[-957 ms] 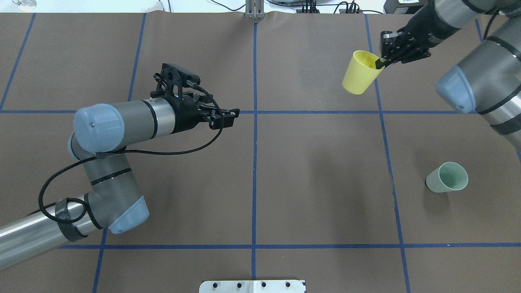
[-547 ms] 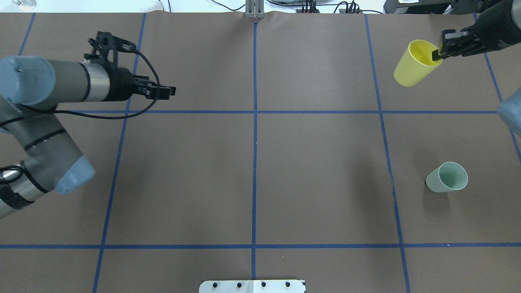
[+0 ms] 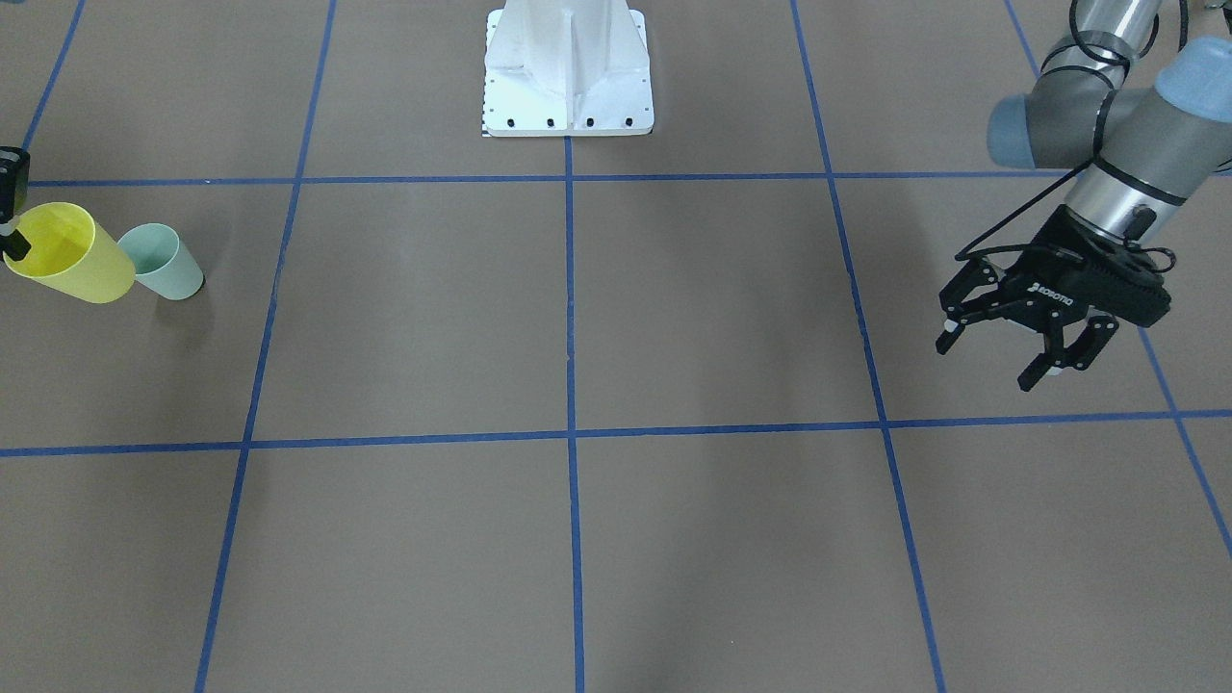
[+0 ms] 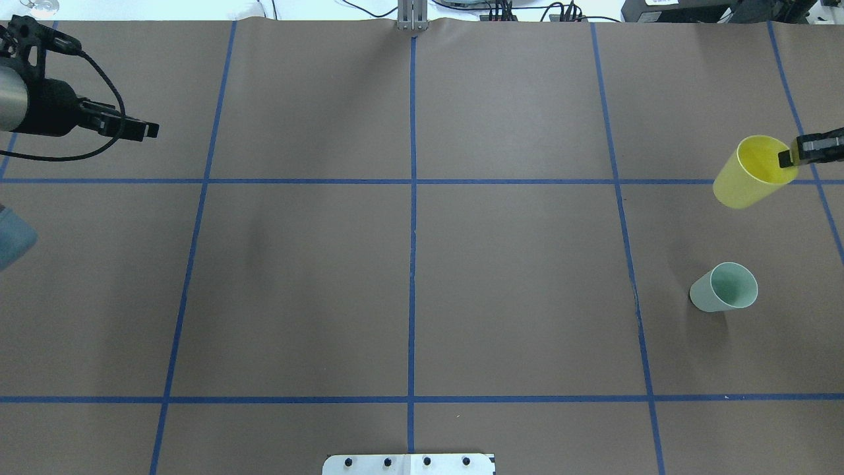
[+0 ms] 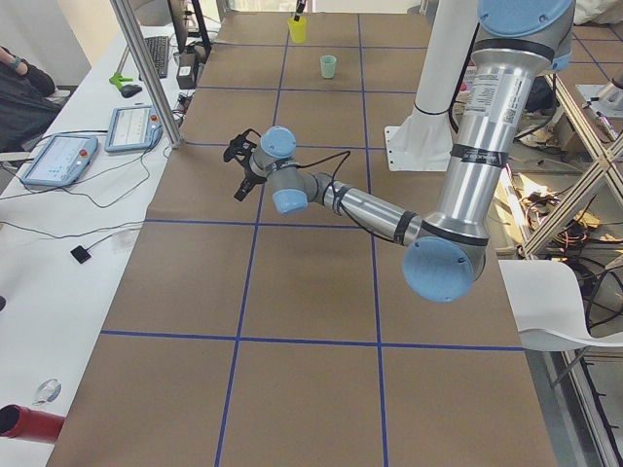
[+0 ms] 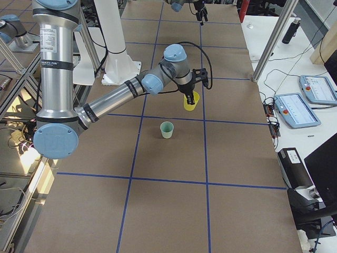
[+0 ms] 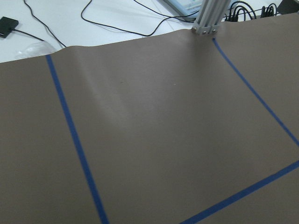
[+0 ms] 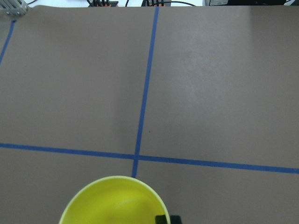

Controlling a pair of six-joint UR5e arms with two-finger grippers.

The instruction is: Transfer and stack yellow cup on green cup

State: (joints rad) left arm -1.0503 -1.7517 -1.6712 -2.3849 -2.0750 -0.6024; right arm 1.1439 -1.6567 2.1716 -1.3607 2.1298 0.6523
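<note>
The yellow cup (image 4: 749,174) hangs tilted in the air at the table's right edge, held by its rim; it also shows in the front view (image 3: 67,254), the right side view (image 6: 190,100) and the right wrist view (image 8: 114,201). My right gripper (image 4: 788,157) is shut on the cup's rim, one finger inside it. The green cup (image 4: 724,287) stands upright on the table, nearer the robot than the yellow cup and apart from it; it shows too in the front view (image 3: 164,261). My left gripper (image 3: 1003,353) is open and empty, far at the left side.
The brown table cover (image 4: 409,264) is marked with blue tape lines. The robot's white base (image 3: 566,72) sits mid-table at the robot's edge. An aluminium post (image 4: 412,16) stands at the far edge. Operators' tablets (image 5: 58,156) lie on a side desk.
My right gripper has carried the yellow cup rightward and toward the robot, closer to the green cup. My left arm has pulled back far to the left, still open.
</note>
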